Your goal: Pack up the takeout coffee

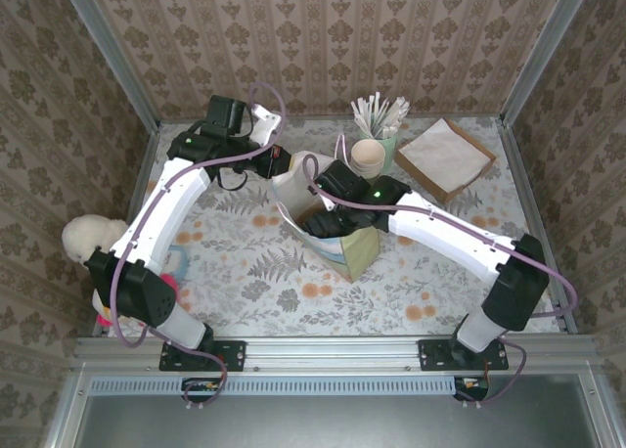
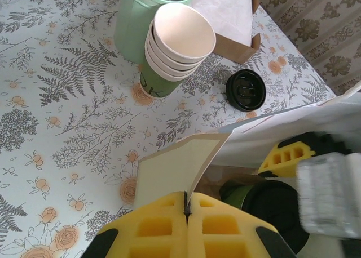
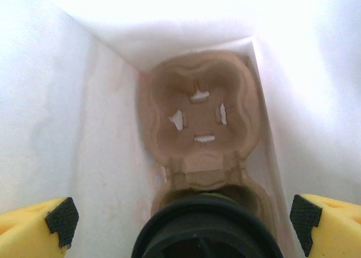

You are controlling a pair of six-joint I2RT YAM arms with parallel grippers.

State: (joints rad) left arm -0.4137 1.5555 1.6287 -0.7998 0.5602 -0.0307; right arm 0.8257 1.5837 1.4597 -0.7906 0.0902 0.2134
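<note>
- Top view: my left gripper [image 1: 282, 174] is pinched shut on the rim of the white paper bag [image 1: 347, 254] at frame centre. My right gripper [image 1: 331, 221] is sunk into the bag's mouth. Only that one pinch steadies the bag, so if I draw the right arm out at a slant, its wrist could hook the rim and drag or tip the bag.
- Top view: the stack of lidless green paper cups [image 1: 369, 156] stands just beyond the bag, upper right of centre. A wide swing on the way out could knock it over.
- Left wrist view: the yellow fingers [image 2: 163, 230] at bottom centre clamp a folded flap of the bag. The paper looks thin. A tug could tear it or slip it free, and the mouth would then sag onto the right arm.
- Right wrist view: the takeout coffee [image 3: 206, 232], a small green paper cup with a round black plastic lid, sits at the bottom edge. It rests in the near pocket of the brown moulded-pulp carrier [image 3: 197, 114] on the bag's floor.
- Right wrist view: the jaws stand wide on either side of the cup, not clamping it as far as I can see. The right pad lies close to the lid, so a crooked lift could catch it, pop it off or tilt the cup out of its pocket and spill it.
</note>
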